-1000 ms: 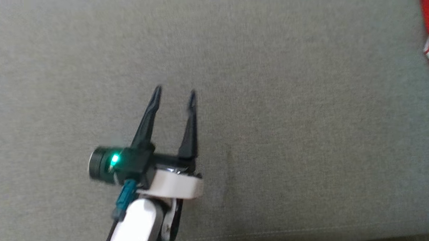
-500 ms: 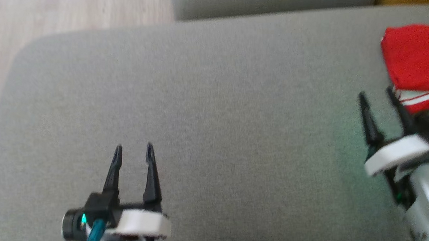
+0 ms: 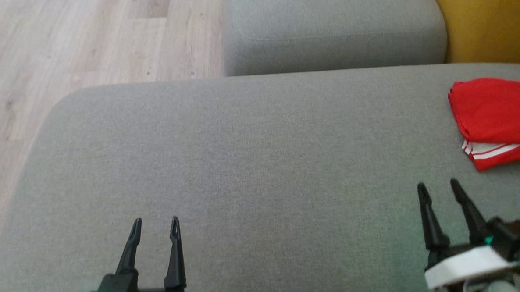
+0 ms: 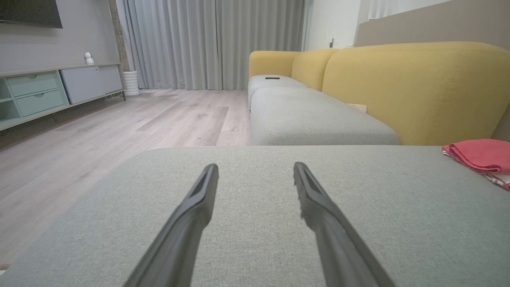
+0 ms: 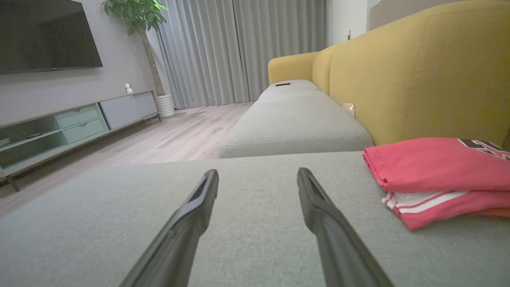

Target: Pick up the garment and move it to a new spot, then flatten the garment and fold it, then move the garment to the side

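While both sit spread and empty, left gripper (image 3: pixel 155 223) is well apart from folded red garment (image 3: pixel 496 118); garment just beyond right gripper (image 3: pixel 438 187), on grey cushion (image 3: pixel 260 163).

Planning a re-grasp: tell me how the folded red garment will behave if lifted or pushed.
The garment is soft layered cloth: probably floppy, unfolding if lifted by one edge. Pushed across the woven cushion, it likely bunches.

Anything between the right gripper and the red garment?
No, just bare grey cushion lies between right gripper and red garment; head and right wrist views show it.
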Robot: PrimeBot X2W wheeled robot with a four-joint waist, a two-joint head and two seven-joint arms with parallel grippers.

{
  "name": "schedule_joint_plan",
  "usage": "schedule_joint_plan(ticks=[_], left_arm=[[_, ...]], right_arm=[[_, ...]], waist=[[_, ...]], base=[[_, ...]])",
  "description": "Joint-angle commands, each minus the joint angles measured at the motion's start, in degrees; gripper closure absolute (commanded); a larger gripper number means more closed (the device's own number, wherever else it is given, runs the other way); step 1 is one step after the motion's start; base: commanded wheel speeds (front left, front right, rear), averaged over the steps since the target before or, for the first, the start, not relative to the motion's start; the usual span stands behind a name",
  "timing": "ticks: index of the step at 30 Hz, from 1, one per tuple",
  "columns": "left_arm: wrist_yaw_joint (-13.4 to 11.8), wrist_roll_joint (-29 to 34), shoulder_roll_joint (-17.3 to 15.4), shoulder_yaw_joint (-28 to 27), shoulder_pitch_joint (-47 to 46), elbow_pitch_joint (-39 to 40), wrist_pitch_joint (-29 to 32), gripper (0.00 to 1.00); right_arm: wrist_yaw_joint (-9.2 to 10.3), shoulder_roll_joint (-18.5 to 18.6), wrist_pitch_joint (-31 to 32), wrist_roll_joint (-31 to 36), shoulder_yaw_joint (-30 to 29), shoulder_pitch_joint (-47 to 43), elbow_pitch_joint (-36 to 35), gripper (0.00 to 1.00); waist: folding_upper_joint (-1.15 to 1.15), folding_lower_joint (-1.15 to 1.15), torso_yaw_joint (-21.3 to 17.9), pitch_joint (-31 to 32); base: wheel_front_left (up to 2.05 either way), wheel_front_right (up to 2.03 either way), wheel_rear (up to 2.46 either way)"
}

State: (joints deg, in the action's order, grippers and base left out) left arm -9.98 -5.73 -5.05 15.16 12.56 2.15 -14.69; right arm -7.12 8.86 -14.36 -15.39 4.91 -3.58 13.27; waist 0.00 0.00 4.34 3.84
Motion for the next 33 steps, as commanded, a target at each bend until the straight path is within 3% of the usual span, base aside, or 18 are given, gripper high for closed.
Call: schedule_joint_plan(ticks=[1,15,16,33], left_arm=[[0.5,0.5,0.4,-2.4,-1.4,2.1,-0.3,0.00],[2.1,0.7,1.6,-4.7,0.0,1.1,-0.3,0.00],[2.0,0.2,1.2,-2.8,2.1,-0.7,0.0,1.00],[3.6,-10.5,0.7,-4.1,0.3,-3.9,1.8,1.00]], right_arm=[[-0.36,-0.2,-0.6,1.0,0.6,0.6,-2.8,0.00],[-0.36,-1.7,-0.6,2.4,1.2,-2.2,-3.1,0.00],[0.00,-2.2,0.0,1.9,0.1,-4.4,-1.2,1.00],[-0.02,-2.5,2.1,-7.5,-0.7,-3.1,0.7,1.00]], waist=[[0.00,0.00,0.1,0.4],[0.00,0.00,-1.5,1.0],[0.00,0.01,-1.5,1.0],[0.00,0.01,-1.9,0.4]], base=[[0.00,0.00,0.00],[0.00,0.00,0.00],[0.00,0.00,0.00],[0.00,0.00,0.00]])
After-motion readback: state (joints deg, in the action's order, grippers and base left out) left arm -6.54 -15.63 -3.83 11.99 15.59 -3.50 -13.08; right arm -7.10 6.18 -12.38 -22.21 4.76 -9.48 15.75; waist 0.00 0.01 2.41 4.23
